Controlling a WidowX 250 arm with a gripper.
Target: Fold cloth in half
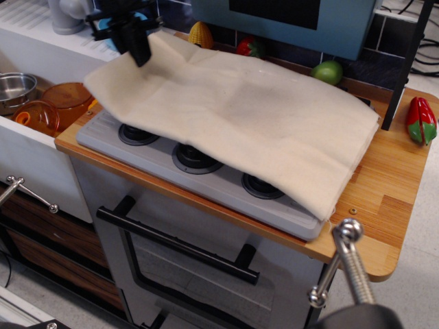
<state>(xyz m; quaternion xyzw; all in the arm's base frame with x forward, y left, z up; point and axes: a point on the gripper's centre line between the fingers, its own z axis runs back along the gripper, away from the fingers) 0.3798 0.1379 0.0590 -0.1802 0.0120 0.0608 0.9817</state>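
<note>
A wooden counter tops the toy oven unit, its bare front right corner showing pale planks and a small screw. A grey stove sits on it and fills most of the width; three black knobs show along its front edge. A cream cloth lies over the stove, its right end reaching to the stove's right edge and drooping there, its left end raised off the stove. Along the back of the counter stand a toy corn, a strawberry and a green fruit. A red and green pepper rests at the far right edge, apart from the cloth.
</note>
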